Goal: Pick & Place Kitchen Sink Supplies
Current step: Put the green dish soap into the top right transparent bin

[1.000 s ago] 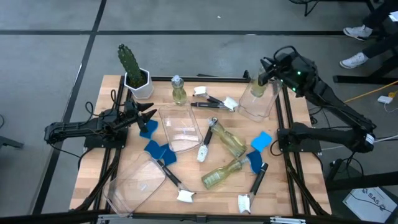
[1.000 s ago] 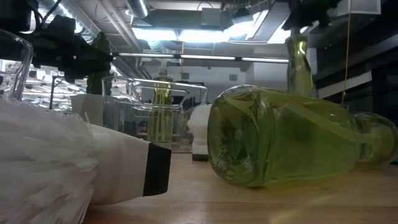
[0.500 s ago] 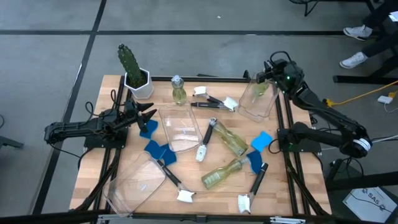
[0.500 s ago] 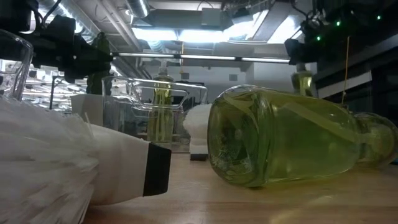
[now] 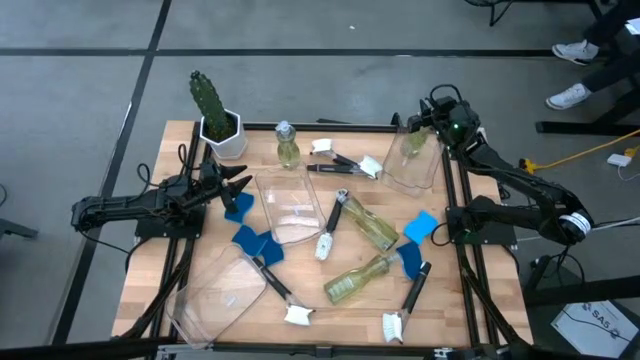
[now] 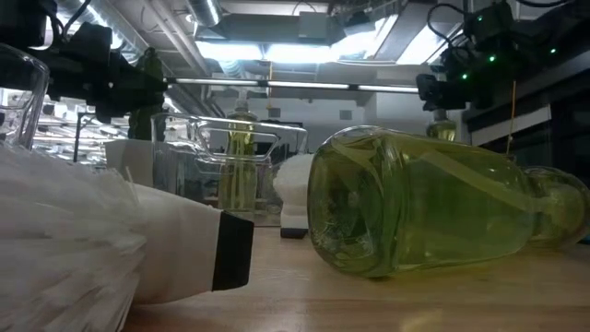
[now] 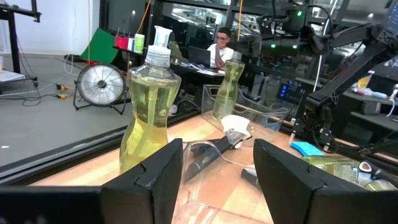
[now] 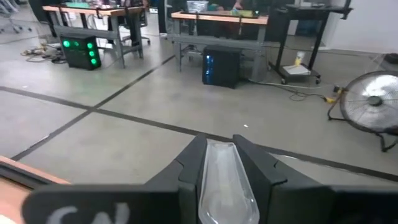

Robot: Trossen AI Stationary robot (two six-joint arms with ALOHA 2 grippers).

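The right end effector (image 5: pixel 420 128) has lowered its clamped soap bottle (image 5: pixel 414 143) into the bin (image 5: pixel 412 170) at the bench's far right corner; release seems next. The left end effector (image 5: pixel 237 187) waits open near the left edge.

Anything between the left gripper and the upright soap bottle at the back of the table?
Nothing visible. The left gripper is open and looks straight at the upright soap bottle across bare wood. From above, the clear bin lies off to the side of that line, and the cactus pot stands beside the bottle, not in front.
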